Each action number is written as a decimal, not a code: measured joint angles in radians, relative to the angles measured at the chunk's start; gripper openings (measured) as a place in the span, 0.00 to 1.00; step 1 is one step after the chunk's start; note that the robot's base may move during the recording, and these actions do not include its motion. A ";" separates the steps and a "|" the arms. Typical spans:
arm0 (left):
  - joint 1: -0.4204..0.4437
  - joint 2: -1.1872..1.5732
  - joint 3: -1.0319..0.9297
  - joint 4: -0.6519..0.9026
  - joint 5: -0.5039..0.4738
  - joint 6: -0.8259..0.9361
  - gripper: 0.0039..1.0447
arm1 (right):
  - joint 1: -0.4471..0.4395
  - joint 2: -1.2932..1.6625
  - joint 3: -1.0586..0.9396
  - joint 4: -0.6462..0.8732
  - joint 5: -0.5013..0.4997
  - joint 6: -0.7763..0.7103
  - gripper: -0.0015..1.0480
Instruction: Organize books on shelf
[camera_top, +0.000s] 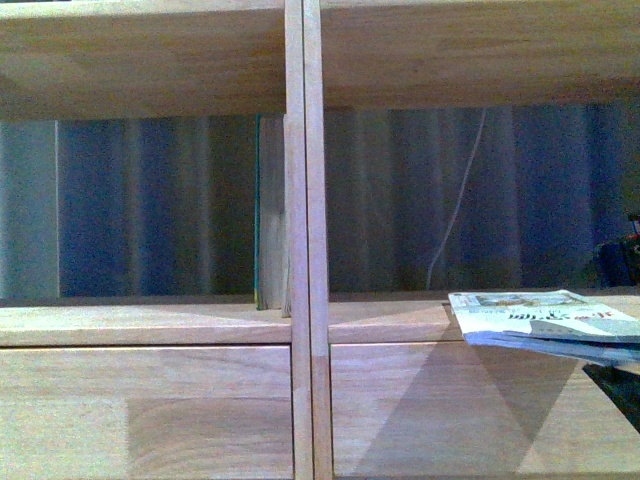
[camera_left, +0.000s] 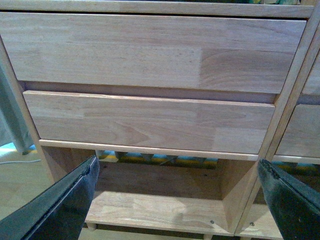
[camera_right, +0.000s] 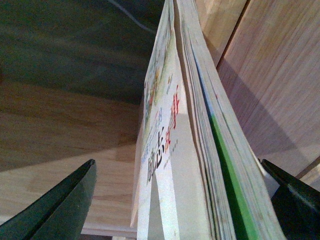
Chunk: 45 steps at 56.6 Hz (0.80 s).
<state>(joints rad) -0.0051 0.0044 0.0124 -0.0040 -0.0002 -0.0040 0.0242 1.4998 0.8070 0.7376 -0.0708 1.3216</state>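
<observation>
1. Shelf: the front view showed a light-wood unit with a central double upright dividing two open compartments. Plain drawer fronts sat directly below them.

2. Teal-edged book: it stood upright in the left compartment, against the double upright.

3. Paperback: it lay flat on the floor of the right compartment, near the right margin of the front view. Its near edge projected past the shelf's front edge. The right wrist view showed its white cover with a black and red Chinese title and a green strip along the page edges.

4. Left jaws: they stood wide apart with nothing between them. Both dark fingers faced the two drawer fronts and the low open compartment beneath.

5. Right jaws: they stood apart with the paperback in the gap between them. One finger was well clear of the cover. Contact at the other finger could not be determined.
</observation>
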 joint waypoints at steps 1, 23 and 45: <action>0.000 0.000 0.000 0.000 0.000 0.000 0.93 | 0.003 -0.002 0.000 -0.001 0.000 0.000 0.71; 0.000 0.000 0.000 0.000 0.000 0.000 0.93 | 0.023 -0.032 -0.003 -0.013 -0.008 0.002 0.16; 0.032 0.012 0.003 0.000 0.099 -0.019 0.93 | 0.022 -0.059 -0.031 0.007 -0.059 0.023 0.07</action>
<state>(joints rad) 0.0269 0.0162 0.0154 -0.0044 0.0990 -0.0235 0.0463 1.4410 0.7757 0.7448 -0.1295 1.3449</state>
